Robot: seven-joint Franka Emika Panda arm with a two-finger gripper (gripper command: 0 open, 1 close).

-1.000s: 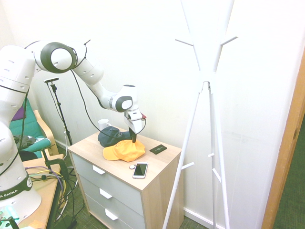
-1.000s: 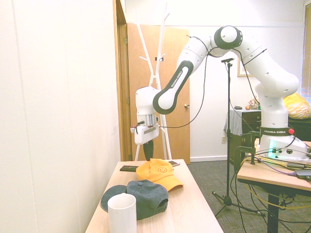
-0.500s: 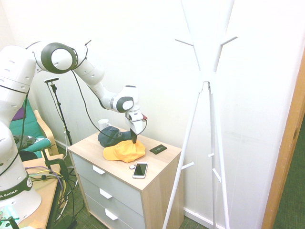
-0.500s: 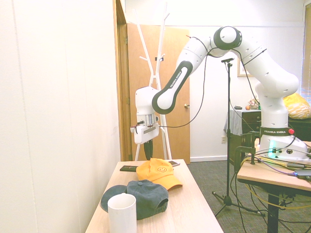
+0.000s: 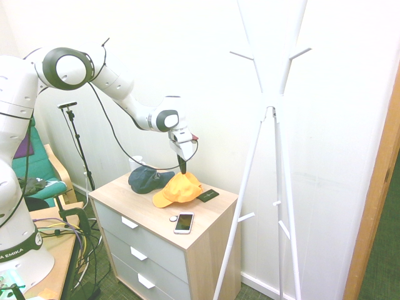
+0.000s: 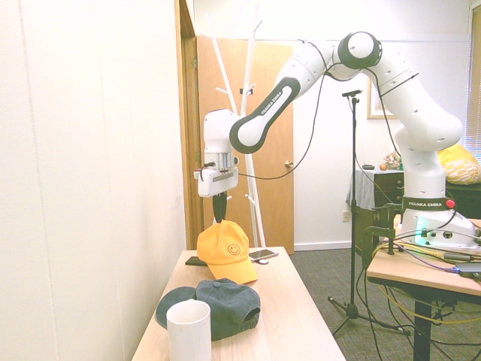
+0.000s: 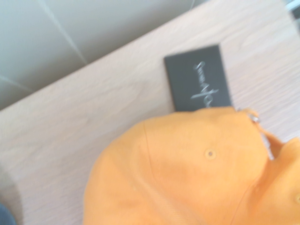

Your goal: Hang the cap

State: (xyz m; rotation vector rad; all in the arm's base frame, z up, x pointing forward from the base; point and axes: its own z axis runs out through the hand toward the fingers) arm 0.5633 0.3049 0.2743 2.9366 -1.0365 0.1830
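The cap [image 5: 177, 189] is bright yellow-orange with a smiley face on its front [image 6: 225, 251]. It hangs from my gripper [image 5: 182, 167], lifted by its top, with the brim drooping toward the dresser top [image 5: 156, 212]. My gripper [image 6: 219, 219] is shut on the cap's crown. The wrist view is filled by the orange crown [image 7: 187, 178] above the wooden top. The white coat stand [image 5: 270, 112] rises to the right of the dresser, and in the second exterior view the coat stand [image 6: 244, 98] is behind the arm.
A dark navy cap [image 5: 146, 178] lies on the dresser's left part, with a white cup [image 6: 189, 331] near it. A black card [image 5: 207, 195], a phone [image 5: 184, 222] and a small round thing [image 5: 173, 219] also lie on the top. The wall is close behind.
My gripper has shut on the orange cap and risen, lifting the cap off the dresser and carrying it slightly toward the coat stand.
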